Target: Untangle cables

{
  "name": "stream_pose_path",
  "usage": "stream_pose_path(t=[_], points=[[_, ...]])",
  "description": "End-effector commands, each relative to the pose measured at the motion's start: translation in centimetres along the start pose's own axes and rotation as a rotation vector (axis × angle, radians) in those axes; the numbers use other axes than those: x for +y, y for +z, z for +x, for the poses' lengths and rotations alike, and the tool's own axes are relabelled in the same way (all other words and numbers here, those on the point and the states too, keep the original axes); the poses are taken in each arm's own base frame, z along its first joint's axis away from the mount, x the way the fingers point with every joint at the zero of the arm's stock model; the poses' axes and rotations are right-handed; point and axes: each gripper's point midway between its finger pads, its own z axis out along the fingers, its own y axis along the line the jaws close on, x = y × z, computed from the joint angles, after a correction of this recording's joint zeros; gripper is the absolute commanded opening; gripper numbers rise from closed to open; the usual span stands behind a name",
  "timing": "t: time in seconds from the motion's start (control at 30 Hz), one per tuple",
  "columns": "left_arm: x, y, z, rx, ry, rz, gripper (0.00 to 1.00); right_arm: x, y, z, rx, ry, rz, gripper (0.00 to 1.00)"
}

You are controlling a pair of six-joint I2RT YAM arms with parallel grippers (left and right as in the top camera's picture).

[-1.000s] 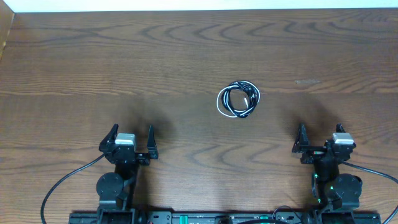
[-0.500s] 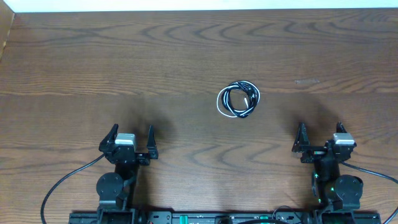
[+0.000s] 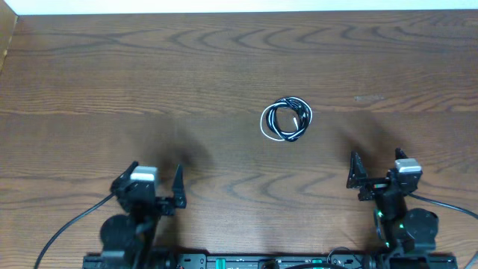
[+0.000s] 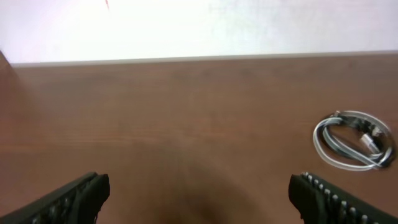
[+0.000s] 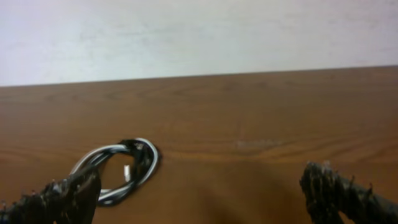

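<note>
Left gripper [image 3: 151, 179]: you have it spread wide and holding nothing, high above the front part of the table [image 3: 89, 82].
Cables [image 3: 285, 119]: black and white cords coiled together in one small loop, right of centre, well apart from both grippers.
Right gripper [image 3: 376, 166]: fingers parted, empty; your cables lie ahead, to its left.
</note>
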Motion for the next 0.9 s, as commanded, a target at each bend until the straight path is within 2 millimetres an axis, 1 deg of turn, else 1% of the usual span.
stream_pose_path(t=[0.0,0.1,0.23,0.37,0.47,0.63,0.73,0.87], points=[[-0.2,-2.3,-3.8,-0.073,0.014,0.004,0.98,1.1,-1.9,-4.7,-0.062,0.023,-0.032,0.99],[-0.3,-2.5,-4.6,-0.071,-0.007,0.012,0.98,1.6,-3.5,-6.8,-0.063,0.022,-0.032,0.99],[-0.7,-2.1,-5.1,-0.030,-0.013,0.038,0.98,2.0,-5.4,-9.5,-0.071,0.002,-0.030,0.99],[-2.3,-2.1,-7.2,-0.003,-0.015,0.134,0.98,2.4,-7.0,-11.6,-0.055,-0.026,-0.027,0.99],[-2.4,-2.2,-9.0,0.034,-0.020,0.139,0.98,2.7,-7.7,-13.2,-0.029,-0.035,-0.024,0.99],[-2.3,-1.7,-12.1,0.054,-0.020,0.140,0.98,3.1,-7.7,-15.9,0.024,-0.037,-0.023,0.99],[-2.3,-1.5,-13.6,0.083,-0.024,0.140,0.98,3.5,-6.9,-17.5,0.085,-0.087,-0.037,0.99],[-2.2,-1.0,-15.3,0.097,-0.025,0.140,0.98,3.3,-5.3,-18.9,0.181,-0.109,-0.020,0.99]])
